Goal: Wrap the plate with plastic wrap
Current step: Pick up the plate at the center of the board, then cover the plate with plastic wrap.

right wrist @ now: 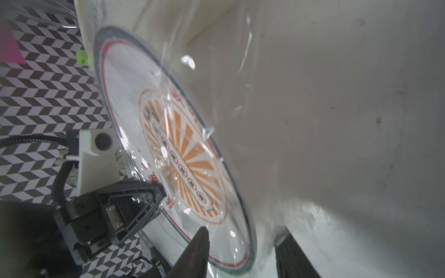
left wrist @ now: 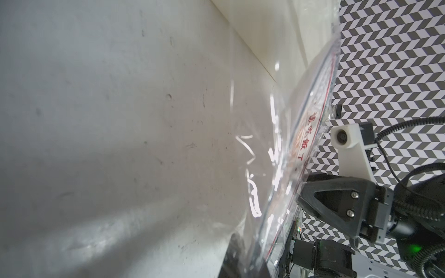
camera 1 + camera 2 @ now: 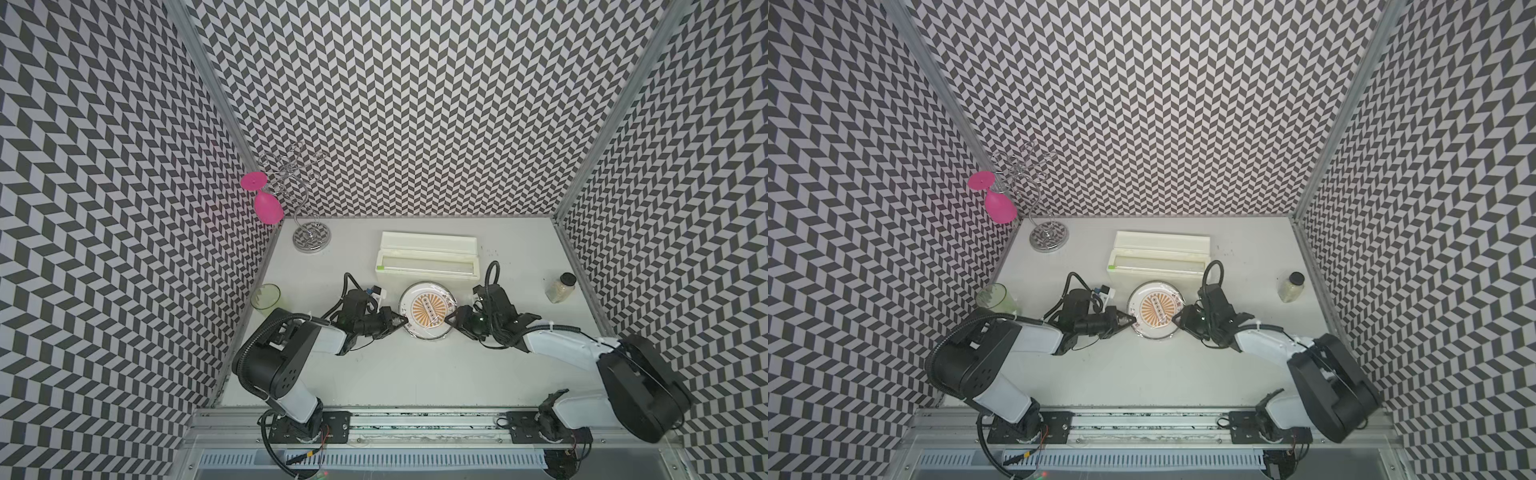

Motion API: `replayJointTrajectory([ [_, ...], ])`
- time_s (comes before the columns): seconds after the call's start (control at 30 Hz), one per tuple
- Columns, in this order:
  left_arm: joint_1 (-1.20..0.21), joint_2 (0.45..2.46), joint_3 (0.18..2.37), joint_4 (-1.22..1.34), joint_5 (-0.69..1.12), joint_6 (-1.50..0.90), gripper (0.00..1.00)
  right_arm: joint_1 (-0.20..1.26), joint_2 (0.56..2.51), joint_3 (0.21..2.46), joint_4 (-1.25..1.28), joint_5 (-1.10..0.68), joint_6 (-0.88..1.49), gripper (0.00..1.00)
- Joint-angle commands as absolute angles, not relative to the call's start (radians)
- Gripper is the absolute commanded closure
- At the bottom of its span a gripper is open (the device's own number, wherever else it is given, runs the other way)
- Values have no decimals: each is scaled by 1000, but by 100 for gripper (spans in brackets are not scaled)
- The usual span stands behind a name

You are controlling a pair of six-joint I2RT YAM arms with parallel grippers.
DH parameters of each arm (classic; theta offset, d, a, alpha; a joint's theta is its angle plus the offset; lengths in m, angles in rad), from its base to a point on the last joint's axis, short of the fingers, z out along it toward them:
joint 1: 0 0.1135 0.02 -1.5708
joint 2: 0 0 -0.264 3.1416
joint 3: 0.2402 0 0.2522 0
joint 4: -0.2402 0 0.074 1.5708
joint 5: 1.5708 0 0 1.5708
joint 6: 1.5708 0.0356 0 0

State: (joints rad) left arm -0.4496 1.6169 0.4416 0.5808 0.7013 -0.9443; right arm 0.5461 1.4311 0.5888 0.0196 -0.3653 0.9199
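Both arms are reaching inward from the front edge of the worktop, with their wrists rolled sideways, and are meeting at the plate from opposite sides. The left gripper is pressing its clenched fingers, drawn to a point, against the plate's left rim. Film is lying over them, but I cannot tell whether any is pinched. The right gripper is holding its fingers spread apart, straddling the right rim without clamping it.

The plate is sitting mid-worktop, nearer the back edge, just in front of the cream dispenser box. The plastic wrap is lying across the plate's top, crinkled and glinting, and is trailing past the rim toward the worktop. The orange sunburst and red characters are showing through it.
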Motion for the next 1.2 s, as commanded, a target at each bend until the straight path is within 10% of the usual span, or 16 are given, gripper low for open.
replayJointTrajectory([
  [0.0,-470,1593,464,584,716,-916,100,563,1479,635,215,-390,921,68],
  [0.1,-473,1605,466,618,727,-929,100,560,1511,583,405,-470,948,73],
  [0.33,-466,1621,486,652,759,-954,100,517,1558,407,899,-673,1000,45],
  [0.77,-433,1626,484,652,791,-972,100,470,1573,379,952,-713,915,94],
  [0.97,-422,1596,484,635,795,-983,100,434,1533,335,916,-770,982,42],
  [1.17,-423,1578,485,616,796,-975,100,373,1456,368,597,-782,935,17],
])
